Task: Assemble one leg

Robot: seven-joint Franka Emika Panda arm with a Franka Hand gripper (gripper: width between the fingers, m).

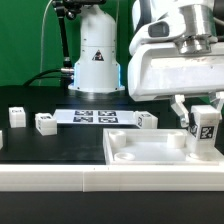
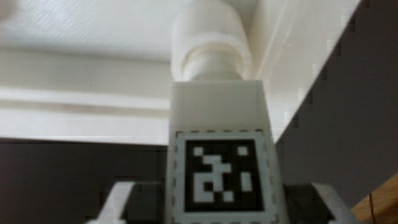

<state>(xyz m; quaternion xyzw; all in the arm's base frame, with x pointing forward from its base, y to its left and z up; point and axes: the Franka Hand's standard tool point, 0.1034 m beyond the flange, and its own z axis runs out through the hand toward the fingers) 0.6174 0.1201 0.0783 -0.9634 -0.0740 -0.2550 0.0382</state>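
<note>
Leg [image 1: 205, 128], white post bearing black-and-white tags [image 2: 222, 176], clamped upright between jaws.

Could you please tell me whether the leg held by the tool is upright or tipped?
Upright: the leg sits vertical in the tool, long edges plumb, over the white panel. Seated in the panel: cannot tell.

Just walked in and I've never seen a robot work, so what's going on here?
The robot arm's hand is gripping a small white leg with black-and-white tags, holding it upright at the corner of the large white panel on the exterior view's right. In the wrist view the leg's narrower end points at the panel; whether it sits in a socket cannot be told. Three other small tagged parts lie loose on the black table near the marker board.
</note>
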